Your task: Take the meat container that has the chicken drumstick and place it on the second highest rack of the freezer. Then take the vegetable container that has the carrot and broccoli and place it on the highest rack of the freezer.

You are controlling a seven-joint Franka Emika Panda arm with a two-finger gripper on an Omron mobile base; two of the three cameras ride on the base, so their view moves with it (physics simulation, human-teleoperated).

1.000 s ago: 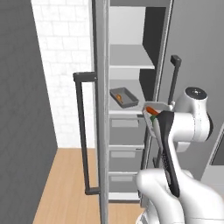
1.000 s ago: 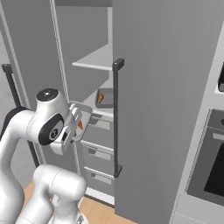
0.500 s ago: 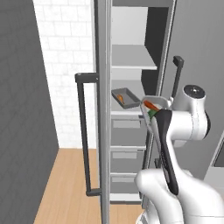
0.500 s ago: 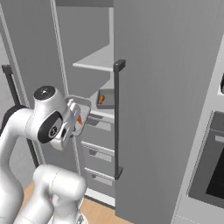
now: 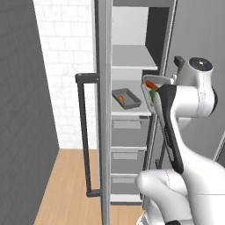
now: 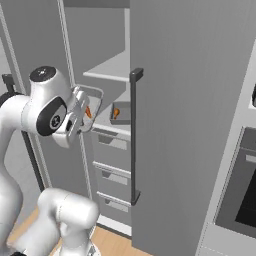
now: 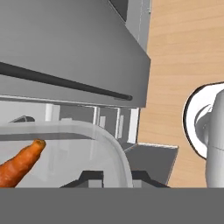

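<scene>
My gripper (image 6: pixel 79 114) is shut on the rim of the clear vegetable container (image 6: pixel 90 103), held tilted at shelf height in front of the open freezer (image 5: pixel 132 26). The carrot (image 7: pixel 19 164) lies inside against the container's wall (image 7: pixel 111 144), and in the left base view the carrot (image 5: pixel 151 83) sits above the green broccoli (image 5: pixel 153 92). The meat container (image 5: pixel 126 97) with the chicken drumstick (image 5: pixel 121 99) rests on the second highest rack (image 5: pixel 132 112). The highest rack (image 5: pixel 132 59) above it is bare. My fingertips (image 7: pixel 92 175) clamp the container's edge.
Two freezer doors stand open, each with a dark bar handle (image 5: pixel 83 136) (image 6: pixel 134 135). Grey drawers (image 5: pixel 127 127) fill the freezer below the shelves. A black-windowed wall oven (image 6: pixel 245 195) is at the right. Wooden floor (image 5: pixel 66 184) lies at the left.
My arm has lifted the vegetable container from about the level of the second highest rack's edge to above it, closer to the freezer opening. The meat container has not moved.
</scene>
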